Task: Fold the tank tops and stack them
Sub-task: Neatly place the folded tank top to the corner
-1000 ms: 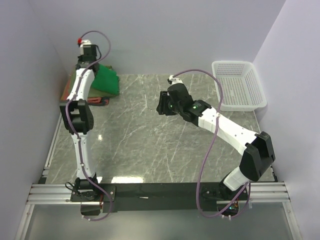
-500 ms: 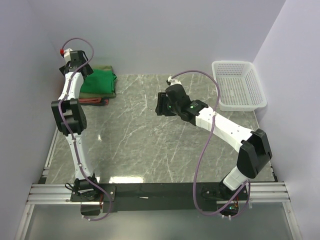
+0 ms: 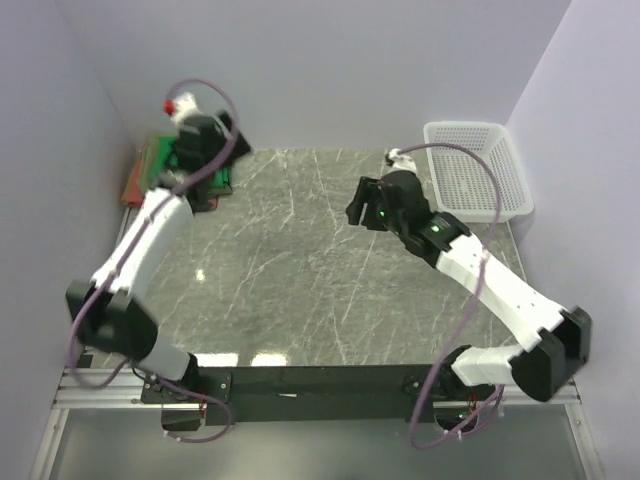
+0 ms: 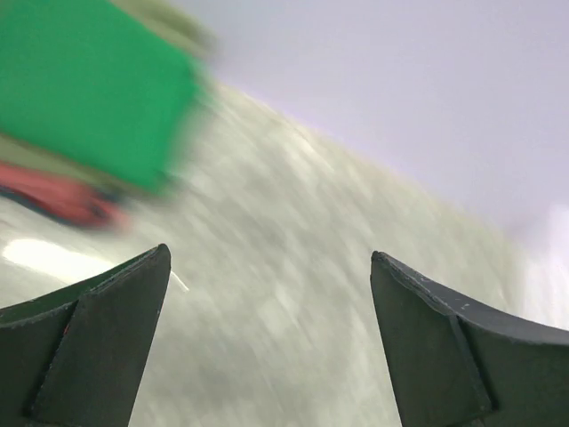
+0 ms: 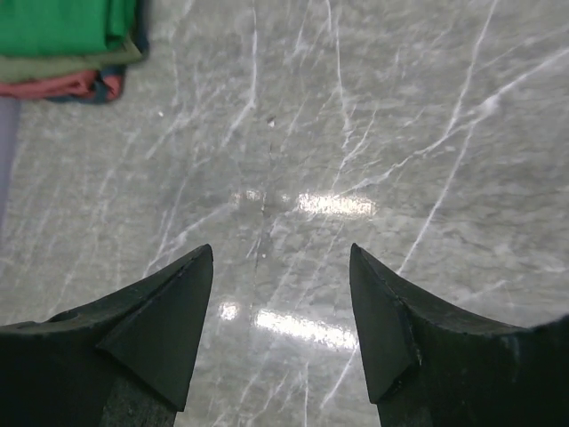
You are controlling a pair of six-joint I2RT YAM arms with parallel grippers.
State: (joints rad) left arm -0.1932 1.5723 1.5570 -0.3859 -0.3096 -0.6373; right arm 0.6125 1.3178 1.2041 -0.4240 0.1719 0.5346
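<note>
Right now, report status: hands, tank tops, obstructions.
Left hand open, empty. Right hand open, empty. Tank tops stacked, far-left corner, green uppermost. No obstruction seen.

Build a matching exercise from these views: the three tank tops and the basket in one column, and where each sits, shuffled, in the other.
Column 1
1. bright green tank top
2. olive tank top
3. rust-red tank top
4. white mesh basket

Column 2
a. bottom of the three folded layers, far left
b. top of the three folded layers, far left
c. far right corner of the table
d. middle of the three folded layers, far left

Pairs: 1-b, 2-d, 3-a, 4-c
</note>
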